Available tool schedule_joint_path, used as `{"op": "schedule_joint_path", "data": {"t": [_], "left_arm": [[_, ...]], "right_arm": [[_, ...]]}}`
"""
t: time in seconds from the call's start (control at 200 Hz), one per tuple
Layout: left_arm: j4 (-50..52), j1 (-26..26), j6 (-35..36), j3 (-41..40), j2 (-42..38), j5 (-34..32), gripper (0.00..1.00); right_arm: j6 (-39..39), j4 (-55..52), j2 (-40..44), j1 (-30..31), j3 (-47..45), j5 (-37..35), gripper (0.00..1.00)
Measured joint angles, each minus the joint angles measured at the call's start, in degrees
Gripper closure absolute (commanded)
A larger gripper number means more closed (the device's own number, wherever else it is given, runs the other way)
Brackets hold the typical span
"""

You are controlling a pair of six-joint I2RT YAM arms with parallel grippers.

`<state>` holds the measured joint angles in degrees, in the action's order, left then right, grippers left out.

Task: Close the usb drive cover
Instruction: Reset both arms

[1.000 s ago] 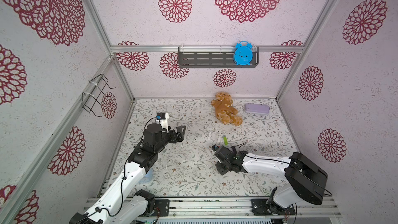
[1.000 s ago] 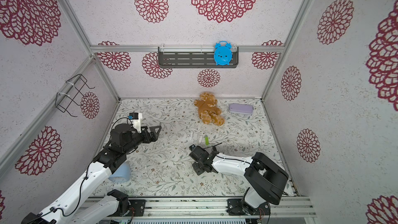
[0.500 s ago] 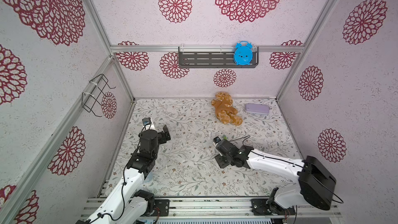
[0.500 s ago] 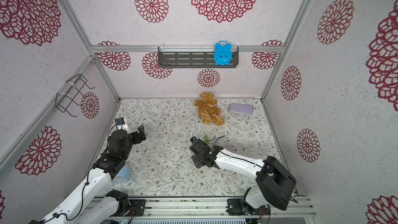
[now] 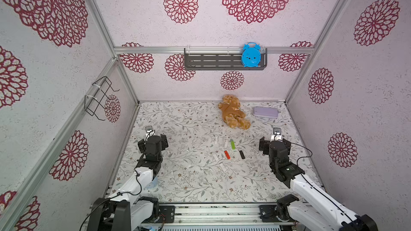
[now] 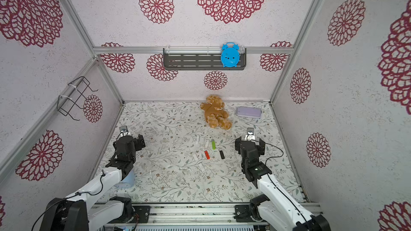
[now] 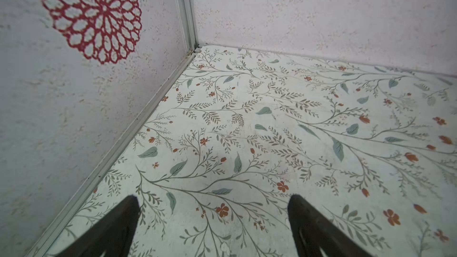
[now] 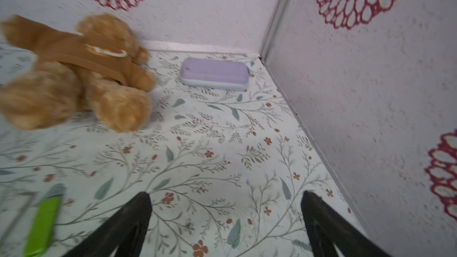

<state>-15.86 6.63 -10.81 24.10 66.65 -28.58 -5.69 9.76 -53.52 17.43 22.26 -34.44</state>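
The green usb drive (image 5: 232, 145) (image 6: 213, 145) lies flat near the middle of the surface (image 5: 189, 183), toward the right edge. In both top views it is too small to tell whether its cover is shut. In the right wrist view it (image 8: 42, 226) is blurred and cut off at the frame's border. Just beside it lie a red drive (image 5: 226, 154) and a black drive (image 5: 241, 154). Several white pieces (image 5: 215, 156) around them barely stand out from the floral print.

The right pincer (image 8: 226, 194) is released, jaws spread wide over bare print, well apart from the drives. The left pincer (image 7: 214, 199) is also released and empty, near the left edge.

A teddy bear (image 5: 233, 112) lies by the far edge, with a purple case (image 5: 265, 112) near the far right corner. A pale blue object (image 5: 153, 183) is mostly hidden under the left arm.
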Motion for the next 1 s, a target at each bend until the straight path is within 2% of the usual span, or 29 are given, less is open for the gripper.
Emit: {"op": "schedule_joint_path", "data": {"t": [0.16, 0.255, 0.45, 0.62, 0.78, 1.001], "left_arm": [[-9.55, -1.57, 3.67, -1.18, 8.09, 3.32, 0.03], [-15.06, -2.56, 5.64, -1.05, 11.17, 6.01, 0.03], [-21.55, -6.8, 7.61, -0.94, 12.81, 12.24, 0.03], [-36.96, -10.51, 7.54, -5.29, 19.65, 15.96, 0.03], [-33.57, -11.89, 5.68, -2.62, 22.25, 16.59, 0.03], [-34.01, -13.22, 3.52, 0.17, 22.18, 15.89, 0.03]], "right_arm": [[1.18, 12.79, -10.19, -7.3, -5.27, 5.05, 0.01], [2.73, 21.55, -15.8, -8.68, -7.85, 9.25, 0.01], [8.02, 33.81, -24.39, -9.97, -6.73, 17.59, 0.01], [10.91, 36.96, -27.76, -10.99, -3.3, 24.63, 0.01], [11.69, 41.0, -28.46, -12.09, -3.41, 30.25, 0.01], [10.51, 47.08, -29.35, -14.25, -6.75, 30.82, 0.02]]}}
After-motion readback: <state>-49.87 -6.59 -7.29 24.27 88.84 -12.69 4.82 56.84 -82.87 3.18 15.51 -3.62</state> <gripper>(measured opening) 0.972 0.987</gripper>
